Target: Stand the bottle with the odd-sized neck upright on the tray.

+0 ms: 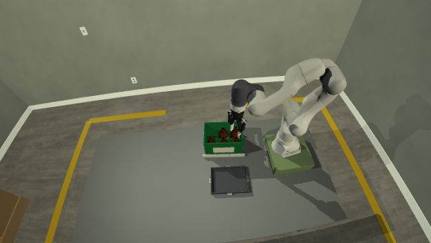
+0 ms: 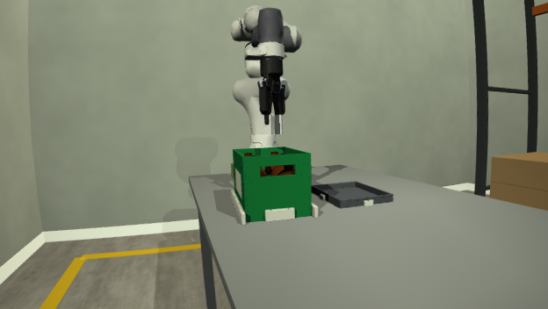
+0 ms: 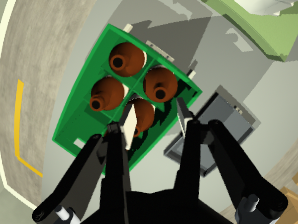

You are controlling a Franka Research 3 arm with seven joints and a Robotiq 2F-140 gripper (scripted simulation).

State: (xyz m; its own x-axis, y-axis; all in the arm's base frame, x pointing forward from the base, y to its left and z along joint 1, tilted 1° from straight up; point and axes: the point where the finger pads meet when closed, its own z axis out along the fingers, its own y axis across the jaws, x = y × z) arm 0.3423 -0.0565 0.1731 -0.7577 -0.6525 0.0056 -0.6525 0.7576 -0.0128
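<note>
The green crate [image 1: 224, 143] stands on the grey table and holds several brown bottles [image 1: 224, 132]. In the wrist view, the bottles [image 3: 125, 59] stand upright in the crate [image 3: 80, 106], seen from above. My gripper [image 2: 272, 118] hangs above the crate's far right part, clear of its rim, with the fingers partly open and nothing between them. In the wrist view my gripper [image 3: 156, 110] frames one bottle [image 3: 141, 116] that stands well below it. The dark tray [image 1: 231, 180] lies flat and empty in front of the crate. It also shows in the side view [image 2: 352, 193].
White stops [image 2: 279, 214] line the crate's base. The robot's green base block [image 1: 290, 159] sits to the right of the crate. A cardboard box [image 2: 520, 179] and a dark rack [image 2: 483, 97] stand beyond the table.
</note>
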